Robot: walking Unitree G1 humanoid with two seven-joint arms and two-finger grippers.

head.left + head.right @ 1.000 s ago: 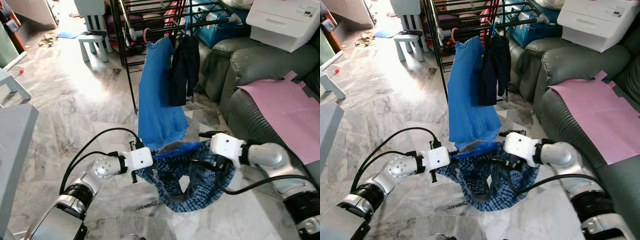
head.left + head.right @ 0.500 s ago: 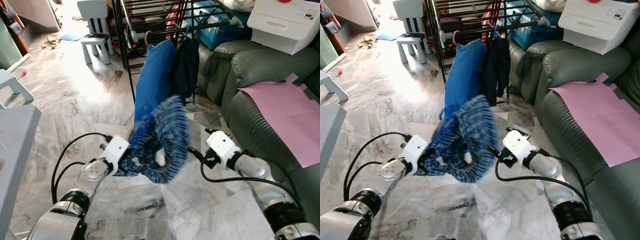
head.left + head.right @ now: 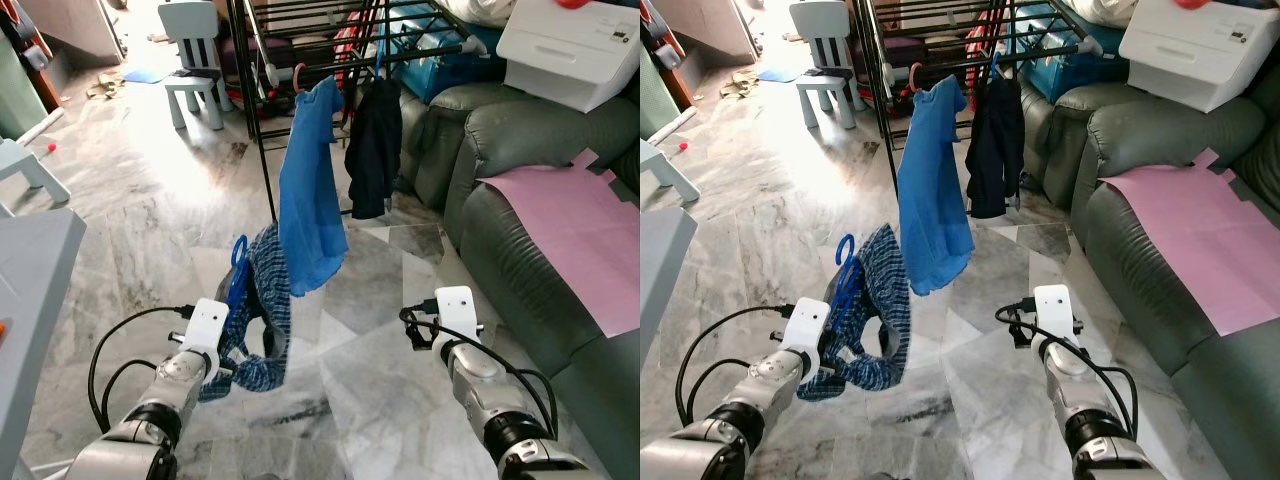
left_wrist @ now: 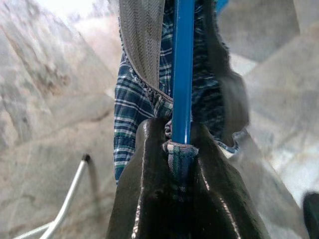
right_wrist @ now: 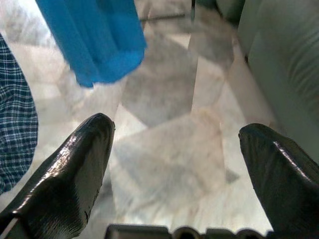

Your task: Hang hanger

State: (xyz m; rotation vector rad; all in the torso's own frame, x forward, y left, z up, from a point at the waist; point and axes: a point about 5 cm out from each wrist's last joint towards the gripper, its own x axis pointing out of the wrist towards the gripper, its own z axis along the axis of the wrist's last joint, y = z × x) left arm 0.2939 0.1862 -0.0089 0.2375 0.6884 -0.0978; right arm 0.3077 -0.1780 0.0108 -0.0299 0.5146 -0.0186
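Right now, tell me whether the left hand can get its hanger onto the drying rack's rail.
Probably not yet: the left hand, shut on the blue hanger, is low, well short of the drying rack, though nothing blocks the way.

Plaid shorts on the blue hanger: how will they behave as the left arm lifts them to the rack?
Probably floppy: the plaid shorts sag in folds below the blue hanger. Likely light, since the left gripper alone holds them. They may swing or slide, hanging loose.

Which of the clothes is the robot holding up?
The checked blue plaid garment, on a blue hanger pinched in the left gripper. The plain blue shirt and the dark garment hang on the drying rack, untouched.
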